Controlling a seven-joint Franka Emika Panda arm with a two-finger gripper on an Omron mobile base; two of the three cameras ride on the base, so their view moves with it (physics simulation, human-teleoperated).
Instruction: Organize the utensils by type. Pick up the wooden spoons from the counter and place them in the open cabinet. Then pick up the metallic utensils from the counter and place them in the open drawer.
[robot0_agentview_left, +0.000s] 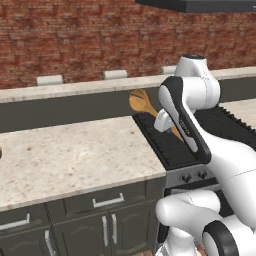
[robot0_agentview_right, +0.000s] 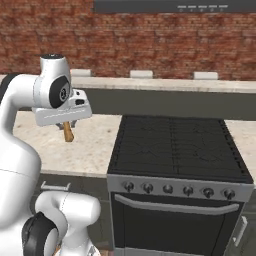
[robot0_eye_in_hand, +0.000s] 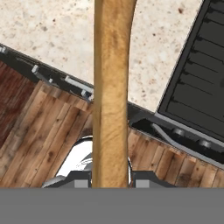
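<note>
So the arm is hanging up over the kitchen with the gripper (robot0_eye_in_hand: 111, 181) clamped on one of the wooden spoons (robot0_agentview_left: 145, 106). In the hand view the spoon's handle is running straight up the middle of the picture from between the two dark finger tips (robot0_eye_in_hand: 81, 180), which are sitting right against either side of it, so the jaws are only partway closed, pinched onto the handle.

In the left base view the spoon's round bowl is sticking out to the left of the arm's white wrist, up in the air above the back left corner of the stove (robot0_agentview_left: 165, 140), with the rest of the handle mostly hidden behind the arm. In the right base view just the stubby end of the handle is poking down below the hand, over the counter (robot0_agentview_right: 75, 145).

The counter is sitting to the left of the stove, beige speckled top, dark grey cupboard fronts (robot0_agentview_left: 100, 220) with silver bar handles underneath. Farther back the raised ledge (robot0_agentview_left: 75, 90) is running along in front of the brick wall (robot0_agentview_left: 75, 35). Looking down past the spoon, the hand view is catching the wood plank floor (robot0_eye_in_hand: 39, 131) way below
</note>
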